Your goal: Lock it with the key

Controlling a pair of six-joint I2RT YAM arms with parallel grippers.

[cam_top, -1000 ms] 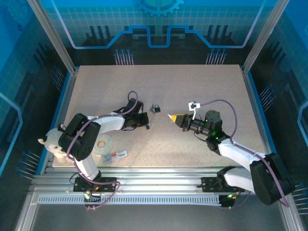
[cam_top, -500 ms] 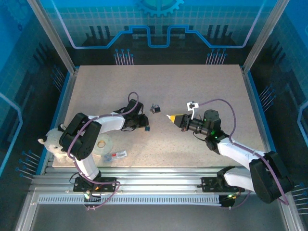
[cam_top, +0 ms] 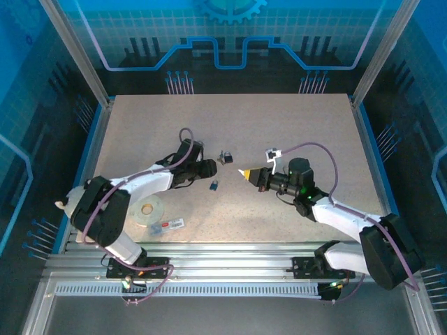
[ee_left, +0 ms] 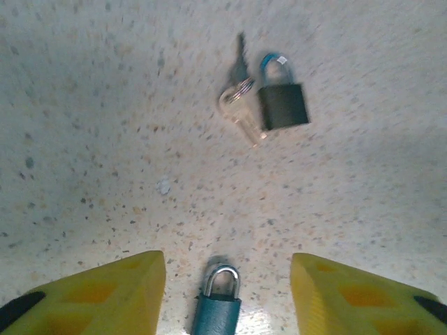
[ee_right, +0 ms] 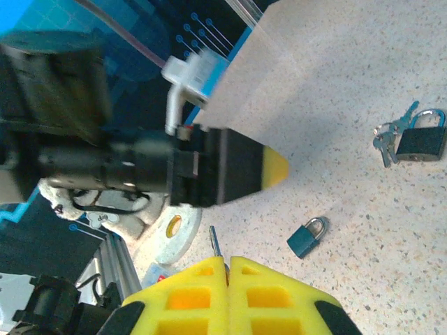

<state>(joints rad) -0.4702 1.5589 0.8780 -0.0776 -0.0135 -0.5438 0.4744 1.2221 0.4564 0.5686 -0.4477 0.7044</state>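
Left gripper (ee_left: 227, 259) open, yellow fingers (ee_left: 105, 293) spread wide. Small teal padlock (ee_left: 216, 307) lies flat on table (ee_left: 105, 105) between them, touching neither. Farther out: black padlock (ee_left: 283, 106) with blue shackle, bunch of keys (ee_left: 241, 98) just beside it. Right gripper (ee_right: 227, 264) clamped tight on key (ee_right: 214, 242), blade poking out past fingertips. From above, both grippers face each other mid-table, teal padlock on table between them, nearer left one. Tape roll (cam_top: 148, 209) sits near left arm's base.
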